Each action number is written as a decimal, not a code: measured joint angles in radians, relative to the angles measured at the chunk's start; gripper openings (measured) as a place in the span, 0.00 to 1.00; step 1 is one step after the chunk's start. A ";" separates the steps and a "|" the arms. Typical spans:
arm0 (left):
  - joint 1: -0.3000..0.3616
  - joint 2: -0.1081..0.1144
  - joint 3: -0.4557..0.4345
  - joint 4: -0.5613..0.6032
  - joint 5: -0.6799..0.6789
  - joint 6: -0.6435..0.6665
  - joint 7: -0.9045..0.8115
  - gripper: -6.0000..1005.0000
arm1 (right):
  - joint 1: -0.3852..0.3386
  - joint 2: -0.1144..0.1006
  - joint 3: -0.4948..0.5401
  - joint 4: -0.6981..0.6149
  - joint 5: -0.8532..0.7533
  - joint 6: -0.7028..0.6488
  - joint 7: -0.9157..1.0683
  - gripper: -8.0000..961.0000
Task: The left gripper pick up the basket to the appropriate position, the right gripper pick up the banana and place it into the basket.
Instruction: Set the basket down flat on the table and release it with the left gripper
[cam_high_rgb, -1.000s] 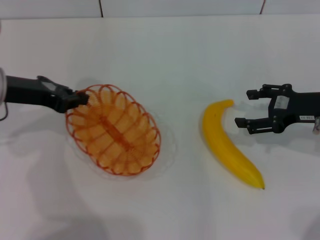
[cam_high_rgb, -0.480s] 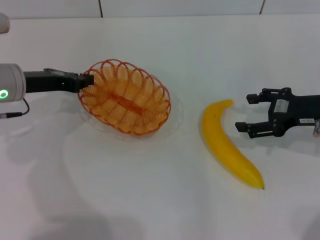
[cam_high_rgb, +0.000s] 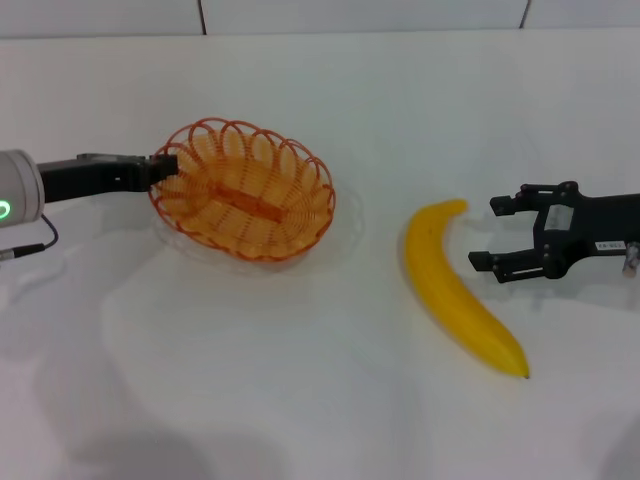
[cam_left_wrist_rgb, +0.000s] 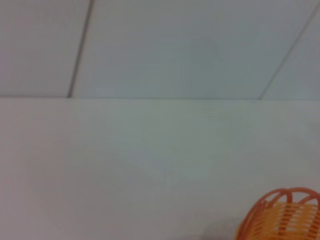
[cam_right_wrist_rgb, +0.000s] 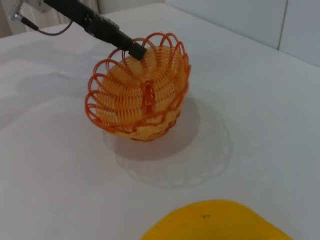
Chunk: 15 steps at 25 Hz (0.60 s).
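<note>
1. Head view: left gripper (cam_high_rgb: 163, 170) is pinched on the basket (cam_high_rgb: 243, 190) rim at the side away from the banana (cam_high_rgb: 455, 285). I'd set it down level before letting go. The right gripper (cam_high_rgb: 500, 235) sits just beside the banana, fingers spread, empty.
2. Left wrist view: only a bit of basket (cam_left_wrist_rgb: 282, 214) rim shows; bare table (cam_left_wrist_rgb: 125, 165) beyond it.
3. Right wrist view: basket (cam_right_wrist_rgb: 142, 95) looks lifted and tilted, banana (cam_right_wrist_rgb: 215, 222) well apart. Plenty of open table (cam_right_wrist_rgb: 260, 125) around the basket.
</note>
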 joint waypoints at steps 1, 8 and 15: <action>0.000 0.000 -0.001 -0.010 -0.001 -0.012 0.000 0.07 | 0.000 0.000 0.000 0.000 -0.006 0.000 0.002 0.92; 0.000 -0.001 0.006 -0.065 -0.003 -0.060 -0.002 0.07 | 0.000 0.000 -0.009 0.000 -0.010 0.002 0.012 0.92; 0.012 0.000 0.002 -0.071 -0.036 -0.063 0.006 0.07 | 0.000 -0.001 -0.013 0.000 -0.012 0.006 0.013 0.92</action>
